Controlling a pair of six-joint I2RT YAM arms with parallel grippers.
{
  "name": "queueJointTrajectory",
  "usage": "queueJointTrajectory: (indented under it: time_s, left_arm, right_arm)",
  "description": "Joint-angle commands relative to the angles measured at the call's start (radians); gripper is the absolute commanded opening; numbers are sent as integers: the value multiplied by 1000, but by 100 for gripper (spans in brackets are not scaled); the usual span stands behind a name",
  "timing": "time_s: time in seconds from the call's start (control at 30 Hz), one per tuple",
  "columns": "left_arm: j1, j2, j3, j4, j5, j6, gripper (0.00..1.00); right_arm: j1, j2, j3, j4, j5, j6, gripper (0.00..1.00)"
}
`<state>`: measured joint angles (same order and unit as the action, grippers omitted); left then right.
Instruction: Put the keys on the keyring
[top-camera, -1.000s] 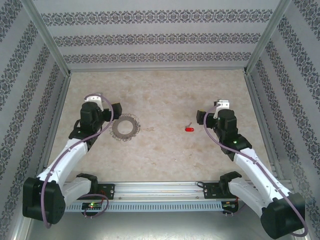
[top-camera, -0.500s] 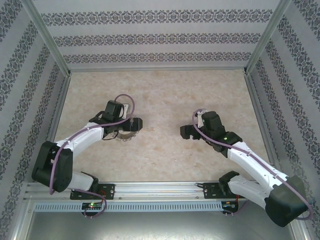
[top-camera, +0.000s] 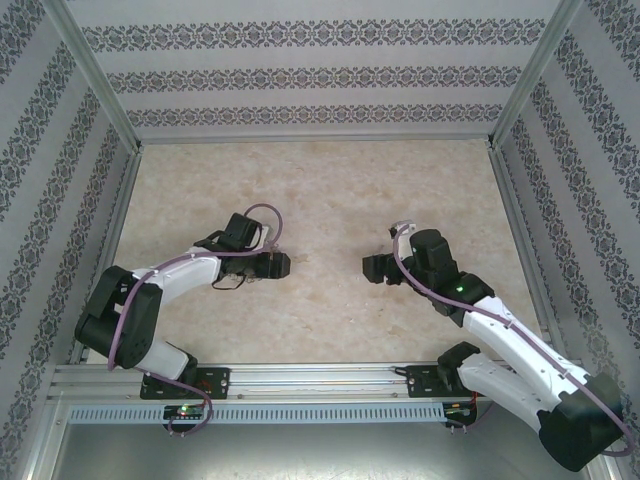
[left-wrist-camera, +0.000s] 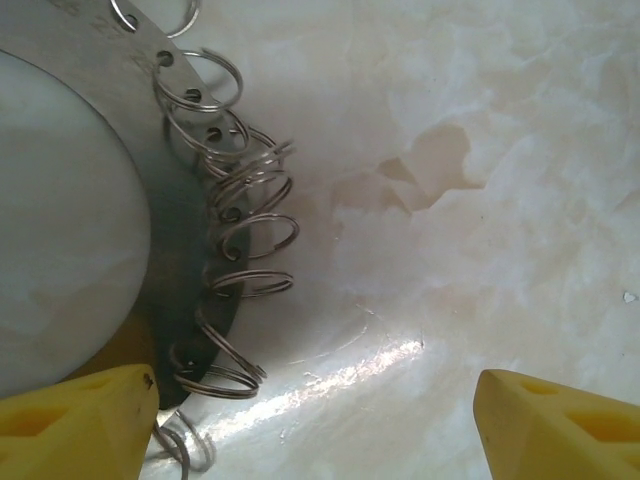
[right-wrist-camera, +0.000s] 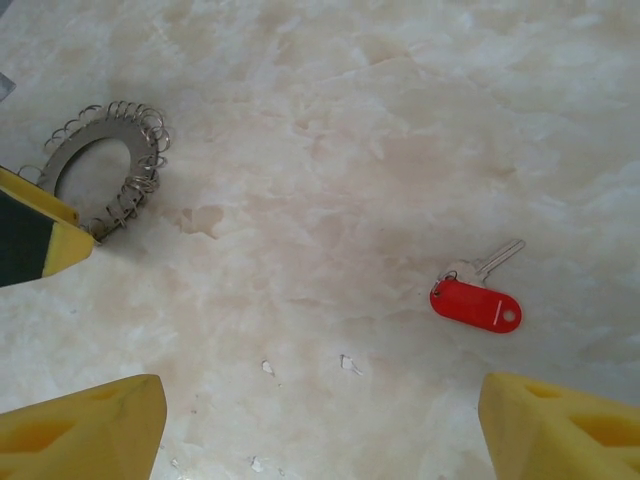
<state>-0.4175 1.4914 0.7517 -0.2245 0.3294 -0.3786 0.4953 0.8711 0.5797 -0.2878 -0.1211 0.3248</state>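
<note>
**Both arms close in on their targets**

Swinging inward and down since a second ago, the left claw (top-camera: 272, 265) now hangs right over the keyring (left-wrist-camera: 190, 230) it had been sitting beside. The right claw (top-camera: 376, 267) has come forward above the key (right-wrist-camera: 478, 303).

The keyring lies flat on the table (top-camera: 320, 190), left of centre. It is a grey metal band strung with small wire loops. One yellow finger (left-wrist-camera: 75, 420) of the left claw sits over the band's rim and the other is out over bare table. The jaws therefore stand apart, straddling the edge, with nothing gripped. That placement probably lets a closing pinch catch the rim and lift it.

The right claw's jaws are also apart and empty. The key, with its red tag and short silver blade, lies flat right of centre. In the right wrist view it sits ahead of the fingers, toward the right one, and not yet between them.

Each arm appears to be taking one item so that the two can be brought together. Both items are thin and lie flush on a smooth surface, so either grasp could slip.
</note>
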Motion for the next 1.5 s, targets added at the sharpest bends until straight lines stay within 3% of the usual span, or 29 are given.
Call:
queueJointTrajectory:
  time_s: [0.0,0.47,0.83,0.97,1.1,1.23,1.47]
  left_arm:
    - [-28,-5,-14,-11,-15,-26,79]
    - [-111,-58,-91,132,71,-181,75]
    - [-270,-15,-87,356,111,-354,75]
    - [-280,-70,-68,290,84,-326,75]
    - [-272,-175,-21,37,-68,-174,77]
    - [-232,-177,12,-108,-208,-61,82]
    - [-220,-81,-8,-79,-254,-35,90]
  right_arm:
    - [8,-11,-4,-18,6,-10,80]
    - [6,-64,-10,-57,20,-26,79]
    - [4,-124,-44,-95,8,-15,79]
    - [4,-157,-49,-135,-1,-15,77]
    - [8,-182,-62,-142,-37,-6,76]
    - [15,-178,-79,-112,-57,6,77]
    - [18,-190,-83,-102,-60,23,79]
